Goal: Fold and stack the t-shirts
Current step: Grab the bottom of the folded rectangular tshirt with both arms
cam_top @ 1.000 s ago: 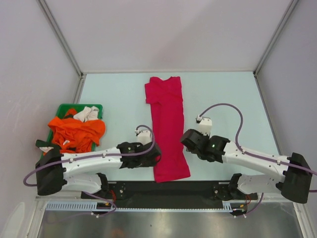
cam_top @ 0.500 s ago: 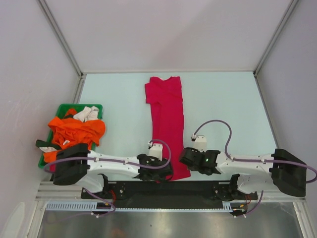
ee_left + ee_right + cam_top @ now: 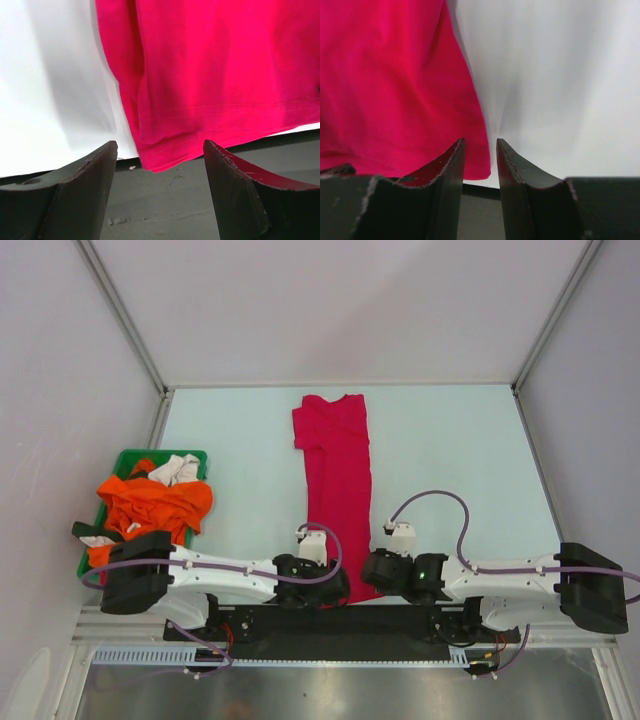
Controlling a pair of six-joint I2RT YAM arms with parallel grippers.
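Observation:
A crimson-pink t-shirt (image 3: pixel 338 480) lies as a long narrow strip down the middle of the table, collar far, hem near. My left gripper (image 3: pixel 338 588) sits at the hem's near left corner. In the left wrist view this gripper (image 3: pixel 160 144) is wide open, with the hem corner (image 3: pixel 160 155) just ahead between its fingers. My right gripper (image 3: pixel 368 578) is at the near right corner. In the right wrist view it (image 3: pixel 480 141) is open only by a narrow gap, and the shirt's corner (image 3: pixel 477 165) shows in that gap. Orange t-shirts (image 3: pixel 155 505) are heaped at the left.
The orange heap sits in a green tray (image 3: pixel 195 456) at the left edge, with a white cloth (image 3: pixel 176 468) on top. A black base strip (image 3: pixel 330 618) runs along the near edge under both grippers. Enclosure walls stand close on three sides.
Both arms drew back toward the near edge and closed in on the shirt's hem corners. The left jaws widened; the right jaws narrowed.

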